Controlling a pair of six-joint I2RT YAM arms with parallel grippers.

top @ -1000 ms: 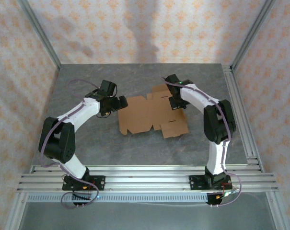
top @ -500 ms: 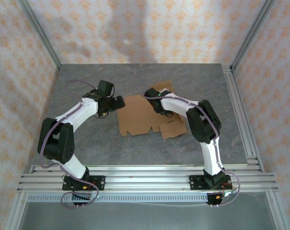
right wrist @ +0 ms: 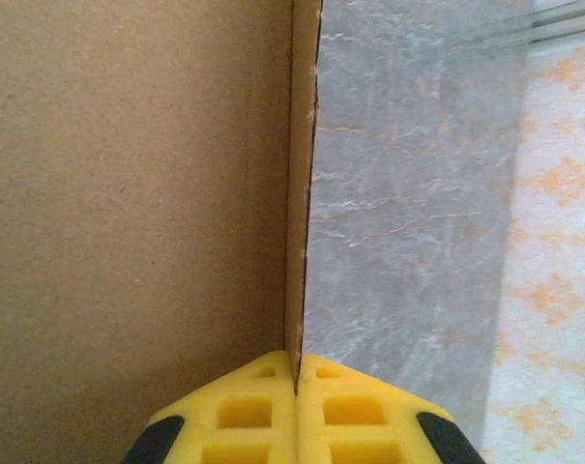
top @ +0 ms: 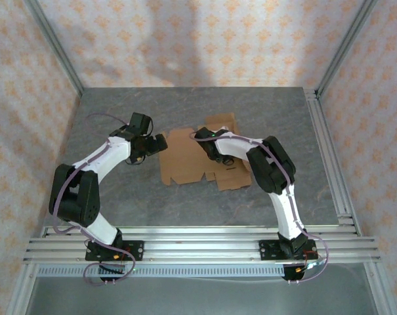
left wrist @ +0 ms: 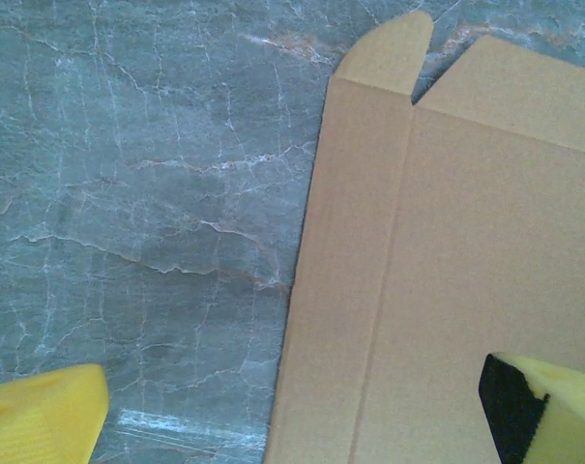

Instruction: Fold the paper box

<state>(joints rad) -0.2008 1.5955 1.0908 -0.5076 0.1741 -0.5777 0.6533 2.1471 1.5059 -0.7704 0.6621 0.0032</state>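
Flap fold underway, we judge: right gripper (right wrist: 296, 372) pinches box (top: 185, 159) edge, left gripper (left wrist: 292, 401) gapes open over its opposite edge; next, let go of flap.

The table (top: 185, 203) is a grey slab veined with pale marbling. Behind it and on both sides stand cream walls (top: 250, 39) printed with small orange flower motifs, and soft shadows (top: 165, 46) lie across the back one. Slanting aluminium posts (top: 54, 46) mark the corners. Ribbed metal rails (top: 198, 243) run along the near edge, and another track (top: 329, 164) runs down the right side.
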